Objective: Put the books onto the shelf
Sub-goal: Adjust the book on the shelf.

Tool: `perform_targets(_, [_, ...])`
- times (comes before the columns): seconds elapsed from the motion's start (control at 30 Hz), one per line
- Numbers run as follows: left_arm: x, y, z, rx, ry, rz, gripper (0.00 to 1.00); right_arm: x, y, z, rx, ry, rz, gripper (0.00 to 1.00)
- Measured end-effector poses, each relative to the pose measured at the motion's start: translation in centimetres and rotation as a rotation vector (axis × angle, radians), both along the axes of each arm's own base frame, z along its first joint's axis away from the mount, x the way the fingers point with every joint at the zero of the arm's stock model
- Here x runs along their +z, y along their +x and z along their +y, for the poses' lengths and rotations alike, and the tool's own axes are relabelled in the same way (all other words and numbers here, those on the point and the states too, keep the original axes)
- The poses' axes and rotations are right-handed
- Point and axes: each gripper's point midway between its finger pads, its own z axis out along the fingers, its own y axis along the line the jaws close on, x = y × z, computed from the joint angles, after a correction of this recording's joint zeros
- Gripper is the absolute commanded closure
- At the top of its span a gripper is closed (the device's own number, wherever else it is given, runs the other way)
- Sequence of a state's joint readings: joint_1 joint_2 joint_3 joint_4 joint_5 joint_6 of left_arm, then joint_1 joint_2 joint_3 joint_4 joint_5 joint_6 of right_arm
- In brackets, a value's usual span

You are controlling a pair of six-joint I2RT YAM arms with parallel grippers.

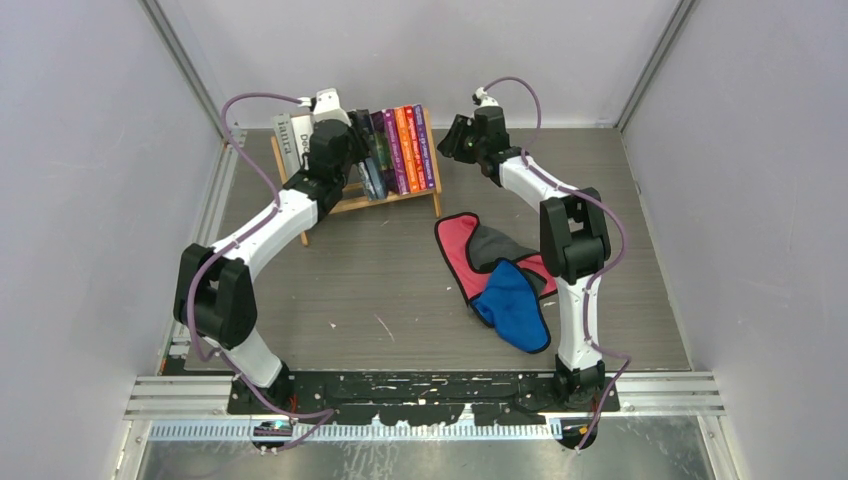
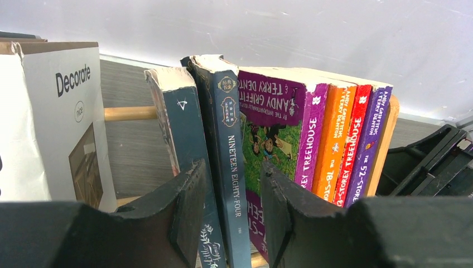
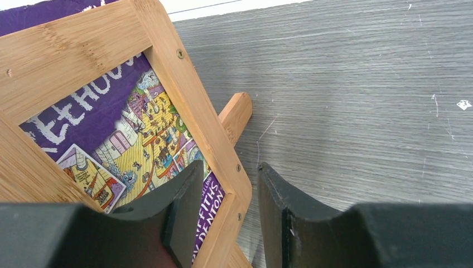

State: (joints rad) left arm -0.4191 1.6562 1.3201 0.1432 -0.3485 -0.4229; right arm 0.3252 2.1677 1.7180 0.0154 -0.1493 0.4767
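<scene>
Top external: colourful upright books [image 1: 405, 150] are being cradled in the light-wood slatted shelf [image 1: 400, 197]; left gripper [image 2: 231, 167] and right gripper [image 3: 230, 166] are being seen half-open.

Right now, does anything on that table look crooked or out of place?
Two dark paperbacks lean sideways on the shelf, beside a gap. Red, grey and blue cloths lie in a rumpled heap on the table.

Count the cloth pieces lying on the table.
3, heaped together right of centre: red cloth underneath, grey cloth on it, blue cloth nearest the bases. More could hide beneath.
</scene>
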Motion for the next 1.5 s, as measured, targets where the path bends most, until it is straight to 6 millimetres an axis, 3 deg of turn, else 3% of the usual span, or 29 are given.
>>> perform_targets(0.43, [-0.2, 0.0, 0.0, -0.002, 0.01, 0.002, 0.58, 0.0, 0.2, -0.4, -0.007, 0.003, -0.006, 0.53])
perform_targets(0.63, [-1.3, 0.3, -0.2, -0.003, 0.018, 0.022, 0.58, -0.2, 0.2, -0.7, -0.011, 0.003, -0.006, 0.53])
perform_targets(0.73, [-1.8, 0.4, -0.2, -0.003, 0.023, 0.031, 0.52, -0.4, 0.2, -0.8, -0.013, 0.003, -0.006, 0.52])
perform_targets(1.07, [-1.8, 0.3, -0.5, -0.01, 0.027, 0.031, 0.48, -1.3, 0.0, -1.3, -0.021, -0.002, 0.009, 0.5])
perform_targets(1.3, [-2.1, 0.0, -0.6, -0.011, 0.032, 0.037, 0.47, -0.1, -0.3, -1.5, -0.022, 0.003, -0.006, 0.5])
perform_targets(1.5, [-1.1, -0.6, -0.9, -0.014, 0.034, 0.019, 0.45, 1.5, -0.5, -1.6, -0.023, 0.01, -0.031, 0.49])
